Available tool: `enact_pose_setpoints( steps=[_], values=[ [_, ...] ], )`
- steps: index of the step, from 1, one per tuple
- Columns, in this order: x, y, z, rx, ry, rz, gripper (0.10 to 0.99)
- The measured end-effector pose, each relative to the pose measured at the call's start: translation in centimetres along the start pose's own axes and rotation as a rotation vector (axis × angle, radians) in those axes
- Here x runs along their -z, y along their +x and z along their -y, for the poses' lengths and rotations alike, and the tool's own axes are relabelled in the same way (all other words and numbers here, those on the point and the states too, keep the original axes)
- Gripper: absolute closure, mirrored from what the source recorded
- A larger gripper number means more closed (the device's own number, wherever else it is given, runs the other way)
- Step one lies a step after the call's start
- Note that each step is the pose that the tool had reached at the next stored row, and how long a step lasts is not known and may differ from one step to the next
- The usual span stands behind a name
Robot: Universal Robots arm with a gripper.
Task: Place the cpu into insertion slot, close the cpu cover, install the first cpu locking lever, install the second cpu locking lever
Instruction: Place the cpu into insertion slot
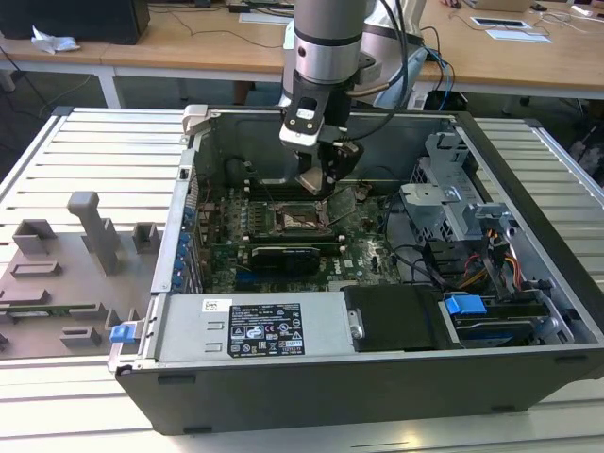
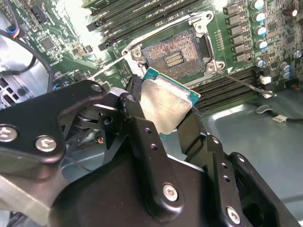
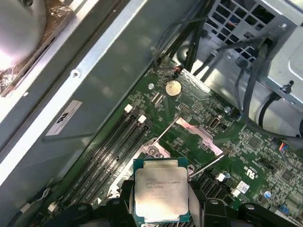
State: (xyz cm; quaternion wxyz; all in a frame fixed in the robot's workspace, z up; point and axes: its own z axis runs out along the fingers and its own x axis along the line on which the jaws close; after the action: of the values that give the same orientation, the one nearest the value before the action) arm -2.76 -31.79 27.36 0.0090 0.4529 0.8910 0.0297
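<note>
A pale slatted metal surface [image 1: 94,142] carries an open dark computer case [image 1: 377,387] lying on its side across the middle and, just beside it toward the exterior view's left, a flat grey fixture board [image 1: 38,293] studded with upright blocks.

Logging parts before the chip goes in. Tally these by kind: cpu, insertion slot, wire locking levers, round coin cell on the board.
cpu, held in the gripper: 1
insertion slot: 1
locking levers, both swung open: 2
coin cell: 1
Total: 5
</note>
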Motion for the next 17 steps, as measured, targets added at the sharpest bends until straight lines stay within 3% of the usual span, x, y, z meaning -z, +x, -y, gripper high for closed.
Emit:
enact_pose_setpoints(
  steps=[3,6,17],
  values=[
    [0.00,0.00,0.00,-0.033,0.000,0.0027,0.541],
    [-0.02,0.00,0.00,-0.103,0.000,0.0080,0.541],
    [-0.03,0.00,0.00,-0.221,0.000,0.0172,0.541]
  ],
)
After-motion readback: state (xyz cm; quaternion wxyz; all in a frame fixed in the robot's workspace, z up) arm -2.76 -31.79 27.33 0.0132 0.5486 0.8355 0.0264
